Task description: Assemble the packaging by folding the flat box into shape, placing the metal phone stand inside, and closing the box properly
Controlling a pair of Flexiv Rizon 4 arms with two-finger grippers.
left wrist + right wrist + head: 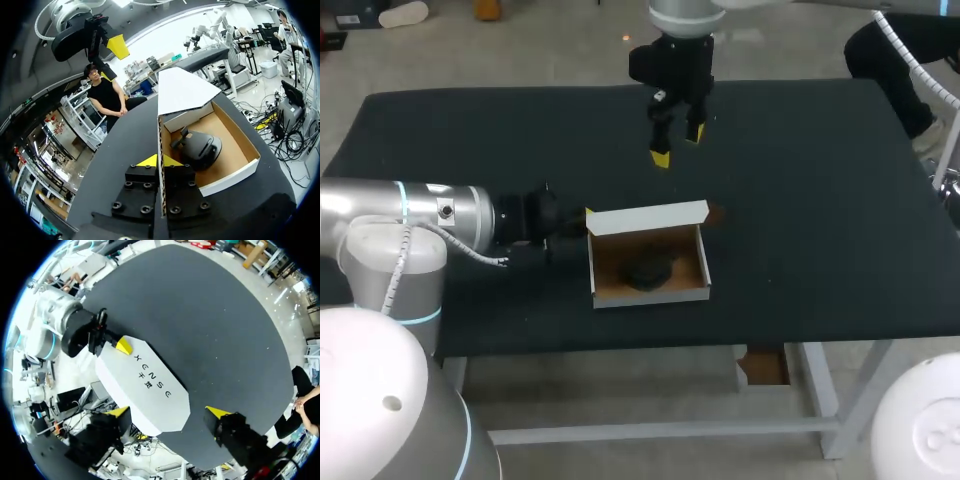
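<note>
Stand's in, so by my reading we're at the closing step! The box (650, 294) sits open near the middle of the dark surface (820, 180), brown inside and white outside. The metal phone stand (648, 270) lies on its floor, roughly central, and it's the only thing in there. The lid (648, 217) stands up along the far wall. The left jaws are nearly together, pinching the left end of the raised lid: one yellow tip (148, 161) is behind it and the other in front, and the left wrist view shows the cardboard edge running right between them. The right jaws are spread wide and hold nothing. They hover above the surface just beyond the lid, and the right wrist view looks onto the lid's white face between its tips. Now, to do this well, the left pinch should steady the lid so it can't twist. The right should come down behind the lid and sweep it forward over the tray in an arc about the hinge; pressing straight down would crush it. The lid's tapered ends need to slip inside the walls. The left tip in front of the lid may block that side, so I'd expect it must let go before the lid seats. Whether the stand tops the rim, I can't tell.
</note>
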